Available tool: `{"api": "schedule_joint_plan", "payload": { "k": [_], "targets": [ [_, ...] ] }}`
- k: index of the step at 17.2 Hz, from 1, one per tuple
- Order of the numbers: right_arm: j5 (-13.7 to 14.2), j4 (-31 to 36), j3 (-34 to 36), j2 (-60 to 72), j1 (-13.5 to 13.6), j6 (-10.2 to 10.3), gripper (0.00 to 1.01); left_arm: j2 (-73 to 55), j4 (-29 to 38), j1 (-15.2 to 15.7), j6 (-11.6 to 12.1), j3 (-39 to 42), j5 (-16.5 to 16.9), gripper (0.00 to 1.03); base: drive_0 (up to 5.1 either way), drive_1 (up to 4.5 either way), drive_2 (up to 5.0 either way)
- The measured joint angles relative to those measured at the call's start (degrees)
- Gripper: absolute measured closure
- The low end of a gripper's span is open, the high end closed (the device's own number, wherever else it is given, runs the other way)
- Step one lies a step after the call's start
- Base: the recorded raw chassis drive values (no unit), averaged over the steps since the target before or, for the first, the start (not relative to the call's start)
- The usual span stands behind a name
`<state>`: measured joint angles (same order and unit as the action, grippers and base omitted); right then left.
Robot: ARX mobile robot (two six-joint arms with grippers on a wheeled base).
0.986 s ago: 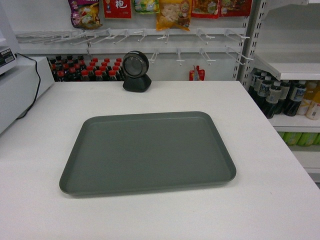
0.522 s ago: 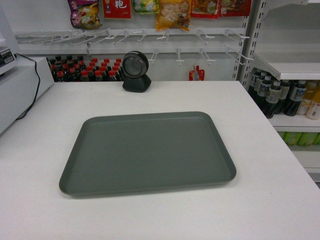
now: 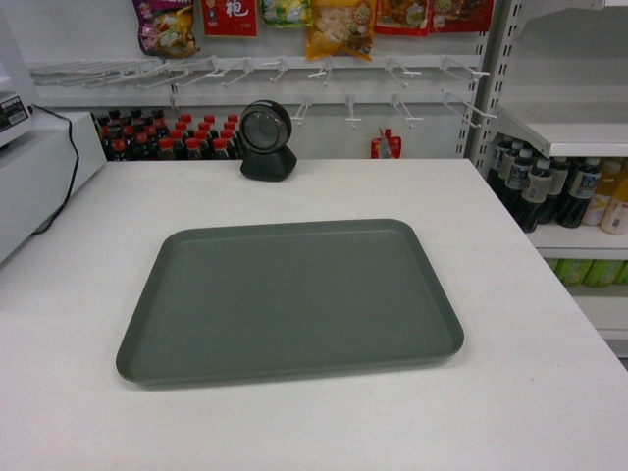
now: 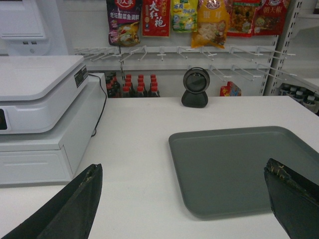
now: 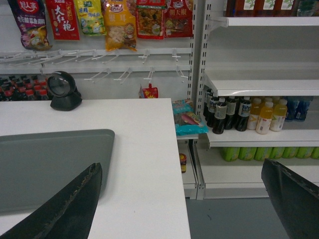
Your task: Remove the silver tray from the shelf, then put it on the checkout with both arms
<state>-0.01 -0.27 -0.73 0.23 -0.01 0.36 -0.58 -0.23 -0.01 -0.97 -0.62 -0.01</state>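
Observation:
The silver tray (image 3: 289, 299) lies flat on the white checkout (image 3: 530, 392), near its middle, with nothing on it. Neither arm shows in the head view. In the left wrist view my left gripper (image 4: 184, 167) stands open, back from the tray (image 4: 239, 169); its right finger is over the tray's near edge and its left finger is over the bare counter (image 4: 134, 149). In the right wrist view my right gripper (image 5: 182, 165) is open and holds nothing. It spans the counter's right edge, with the tray (image 5: 45, 164) to its left. The shelf (image 5: 259, 87) stands to the right.
A black scanner (image 3: 267, 140) stands at the counter's far edge. A white register (image 4: 40, 99) with a black cable takes up the left side. Bottles (image 3: 540, 186) fill the right shelves, and snack bags (image 3: 339, 25) hang on hooks behind. Floor (image 5: 239, 219) lies beyond the counter's right edge.

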Motion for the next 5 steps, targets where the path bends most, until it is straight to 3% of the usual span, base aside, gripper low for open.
{"api": "schedule_joint_plan", "payload": {
  "k": [5],
  "targets": [
    [0.00, 0.00, 0.00, 0.00, 0.00, 0.00, 0.03, 0.00, 0.00, 0.00, 0.00, 0.00, 0.00, 0.05, 0.0, 0.00, 0.0]
  ]
}}
